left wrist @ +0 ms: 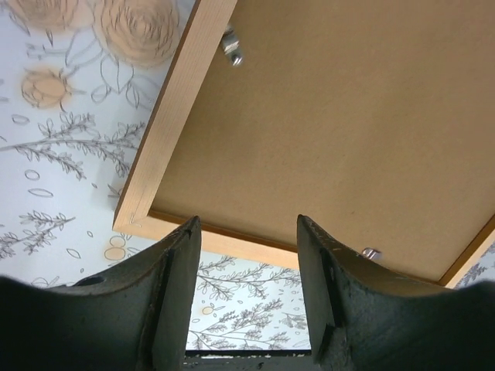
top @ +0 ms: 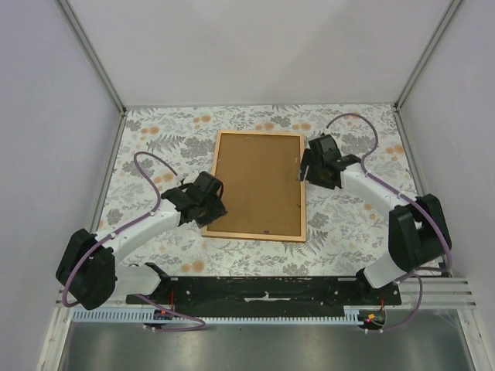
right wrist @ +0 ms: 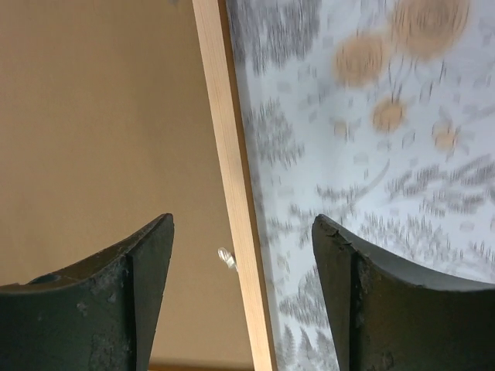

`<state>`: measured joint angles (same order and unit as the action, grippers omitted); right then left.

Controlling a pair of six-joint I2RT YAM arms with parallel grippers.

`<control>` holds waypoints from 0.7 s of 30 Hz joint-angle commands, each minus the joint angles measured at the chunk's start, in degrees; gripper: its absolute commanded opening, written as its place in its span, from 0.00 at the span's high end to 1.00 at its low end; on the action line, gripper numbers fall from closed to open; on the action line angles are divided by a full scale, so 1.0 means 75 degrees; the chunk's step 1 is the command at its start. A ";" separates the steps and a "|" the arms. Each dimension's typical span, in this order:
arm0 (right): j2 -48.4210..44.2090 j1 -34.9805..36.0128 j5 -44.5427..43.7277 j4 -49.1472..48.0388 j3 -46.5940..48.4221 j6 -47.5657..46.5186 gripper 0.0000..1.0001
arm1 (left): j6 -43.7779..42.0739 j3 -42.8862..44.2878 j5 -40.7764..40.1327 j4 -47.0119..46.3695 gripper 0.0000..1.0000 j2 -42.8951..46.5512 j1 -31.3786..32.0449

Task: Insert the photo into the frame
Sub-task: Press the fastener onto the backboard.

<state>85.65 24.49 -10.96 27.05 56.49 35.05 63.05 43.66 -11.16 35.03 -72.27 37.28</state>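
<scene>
Looking from above, I see the frame (top: 255, 233) lying face down at the picture's centre, the brown backing board (top: 259, 182) filling it; the photo is hidden, and I cannot tell whether it lies underneath. My left gripper (left wrist: 246, 228), spread and empty, hovers at the frame's lower left corner, the right gripper (right wrist: 241, 224), likewise spread, over the right rail, probably placed to steady the back; no writing is readable.

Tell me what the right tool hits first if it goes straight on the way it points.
Most likely the frame: its wooden rail runs between the open fingers of the right tool. How far above it hangs is unclear.
</scene>
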 commanded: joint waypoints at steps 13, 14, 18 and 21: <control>0.4201 -0.0851 -0.0015 0.0624 0.4549 -0.0454 0.25 | -0.3554 0.2182 0.0948 -0.0627 0.43 -0.2362 -0.2544; 0.4318 -0.0863 -0.0015 0.0624 0.4631 -0.0477 0.26 | -0.3566 0.2229 0.0995 -0.0650 0.44 -0.2526 -0.2626; 0.4611 -0.0886 0.0055 0.0706 0.4854 -0.0489 0.30 | -0.3636 0.2370 0.1124 -0.0756 0.45 -0.3066 -0.2697; 0.4705 -0.0887 0.0114 0.0706 0.4936 -0.0478 0.30 | -0.3672 0.2464 0.1090 -0.0779 0.45 -0.3313 -0.2709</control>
<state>120.11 18.02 -10.52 31.66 90.48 31.90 38.87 59.51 -4.19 31.05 -95.31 17.32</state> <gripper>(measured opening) 0.705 0.553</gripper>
